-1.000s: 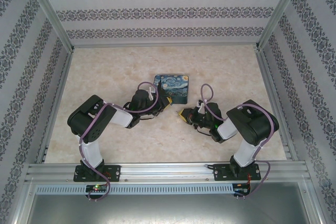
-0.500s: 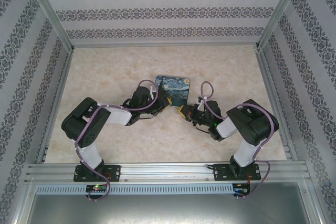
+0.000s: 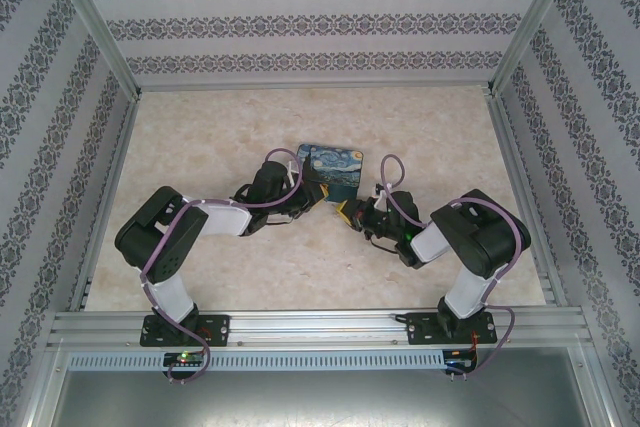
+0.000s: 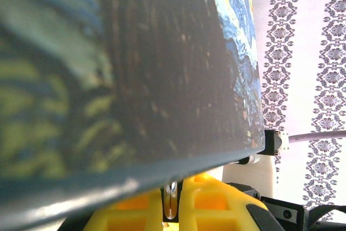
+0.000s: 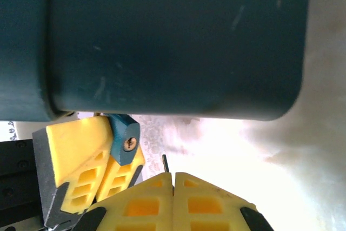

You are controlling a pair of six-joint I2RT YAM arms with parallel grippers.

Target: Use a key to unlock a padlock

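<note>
One beige marbled table (image 3: pixel 300 277) lies between papered walls. Over its middle the right gripper (image 5: pixel 173 177), pressed together, pinches the key (image 5: pixel 165 162). Just left of it, the left gripper (image 3: pixel 321 196) pinches a blue padlock (image 5: pixel 125 138). Just beyond lies the tin (image 3: pixel 340 162). Patterned wallpaper (image 3: pixel 300 17) covers the far wall.

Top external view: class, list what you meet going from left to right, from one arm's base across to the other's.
Left arm's base → left gripper → right gripper → right arm's base. The blue tin is left out, since its width overlaps both grippers.
</note>
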